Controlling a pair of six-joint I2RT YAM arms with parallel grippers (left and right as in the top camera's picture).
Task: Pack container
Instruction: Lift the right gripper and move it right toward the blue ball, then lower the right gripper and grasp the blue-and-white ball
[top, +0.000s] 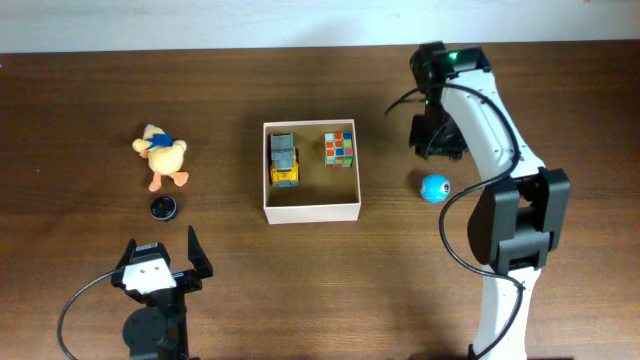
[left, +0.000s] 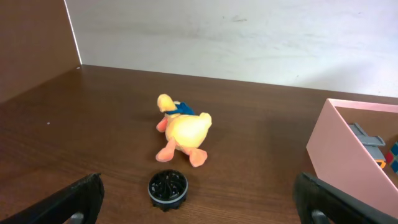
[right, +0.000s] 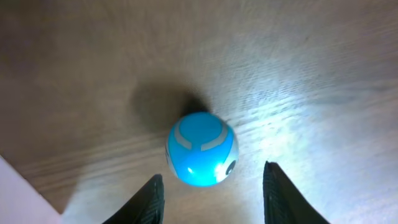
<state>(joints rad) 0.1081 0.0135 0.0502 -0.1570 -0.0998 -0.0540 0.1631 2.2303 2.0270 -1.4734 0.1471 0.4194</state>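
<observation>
Our right pincer (right: 212, 173) holds its fingers apart, a blue ball (right: 201, 149) just ahead of them, and the container (top: 311, 212) lies off to its left with a toy truck (top: 284, 160) and colour cube (top: 340, 149) inside. Our left pincer (left: 199, 190) is spread wide too, a black disc (left: 168, 188) and plush duck (left: 185, 134) ahead, the container ahead to its right.

Glossy plastic ball (right: 202, 149) on wood-grain table (right: 311, 68)
</observation>
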